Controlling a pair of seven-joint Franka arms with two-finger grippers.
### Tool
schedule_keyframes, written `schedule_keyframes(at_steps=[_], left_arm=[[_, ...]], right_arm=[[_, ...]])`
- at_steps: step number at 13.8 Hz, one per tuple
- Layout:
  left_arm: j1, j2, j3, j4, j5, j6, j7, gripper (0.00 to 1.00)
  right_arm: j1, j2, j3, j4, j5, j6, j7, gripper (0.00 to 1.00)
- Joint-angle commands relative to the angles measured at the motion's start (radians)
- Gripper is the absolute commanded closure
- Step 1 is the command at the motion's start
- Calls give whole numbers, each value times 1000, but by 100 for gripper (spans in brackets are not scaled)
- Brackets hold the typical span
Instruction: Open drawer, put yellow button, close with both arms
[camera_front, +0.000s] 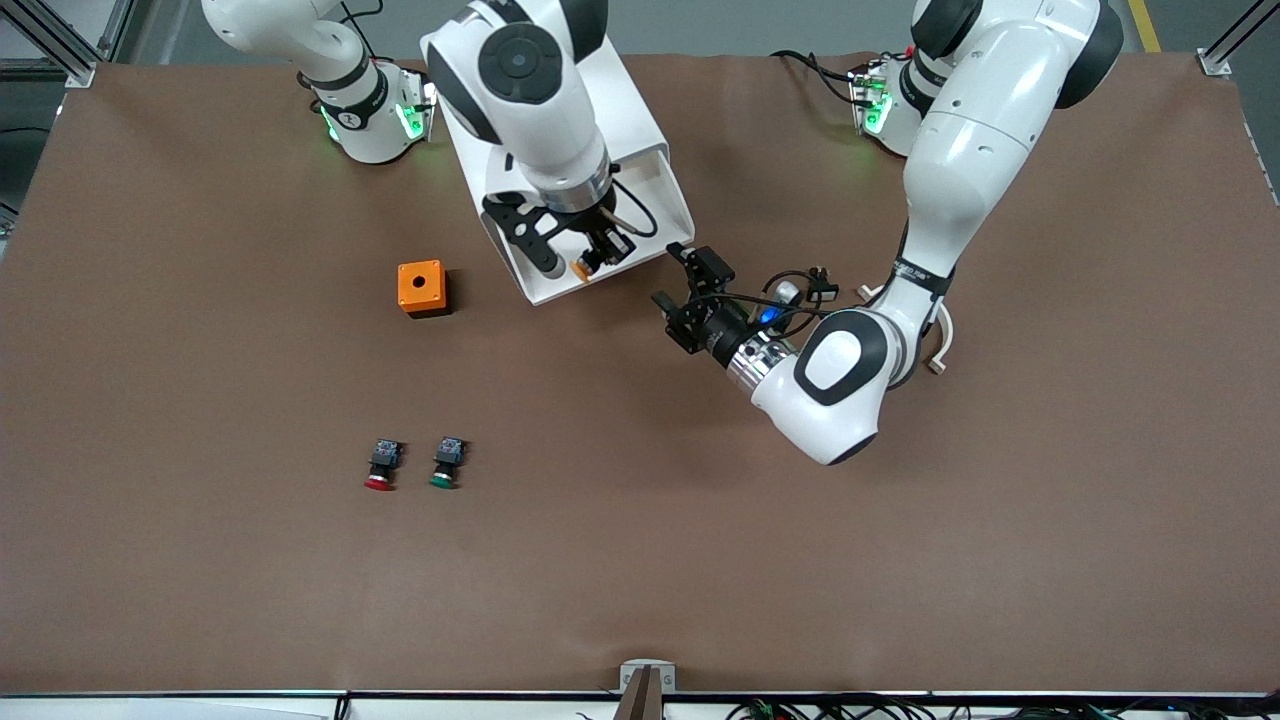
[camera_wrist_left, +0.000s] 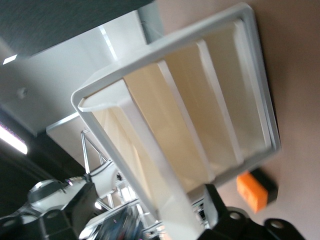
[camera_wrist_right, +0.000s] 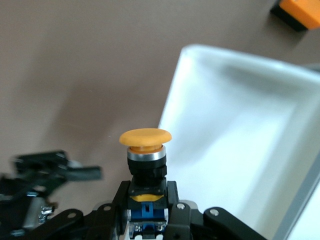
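The white cabinet (camera_front: 632, 100) stands at the robots' side of the table, and its top drawer (camera_front: 655, 190) is pulled out toward the front camera. My right gripper (camera_front: 590, 262) hangs over the drawer's front end, shut on the yellow button (camera_front: 582, 267). In the right wrist view the yellow button (camera_wrist_right: 145, 137) stands cap-up in my right gripper (camera_wrist_right: 148, 192), over the rim of the white tray (camera_wrist_right: 225, 150). My left gripper (camera_front: 683, 280) is open and empty, raised beside the drawer's front corner toward the left arm's end. In the left wrist view the cabinet's frame (camera_wrist_left: 200, 115) fills the picture in front of my left gripper (camera_wrist_left: 148, 212).
An orange box (camera_front: 421, 288) with a round hole sits beside the drawer toward the right arm's end. A red-capped button (camera_front: 381, 466) and a green-capped button (camera_front: 446, 464) lie side by side nearer the front camera. Brown table surface lies all around.
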Motion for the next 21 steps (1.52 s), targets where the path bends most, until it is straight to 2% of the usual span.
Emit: schedule_keyframes(at_steps=[1,4,6,10,11,12,13,16,18,21], left_arm=[[-8,9,25,76,0,3,133,1],[-46,3,100,98,6,18,387,1],[-106,-22,164,98,87,55,535,1],[-136,-94,177,96,291,166,725,1],[-149,-115,177,96,361,208,759,1],[-160,-134,172,95,436,240,791,1],[-166,-150,168,93,498,265,811,1],[-188,-175,166,91,637,341,830,1],[-240,-198,167,87,790,383,830,1],[-263,-200,169,85,879,402,827,1]], right_arm=[[64,-10,-12,-34,-27,15,128,100],[106,-7,-12,-33,-27,17,214,100],[115,-2,-12,-33,-27,12,226,100],[138,16,-14,-33,-38,9,228,98],[137,17,-12,-33,-47,8,228,85],[137,18,-12,-33,-47,8,226,40],[141,20,-14,-31,-50,8,226,0],[123,18,-17,4,-84,3,179,0],[80,13,-21,42,-92,-61,-106,0],[-59,13,-48,180,-92,-253,-470,0]])
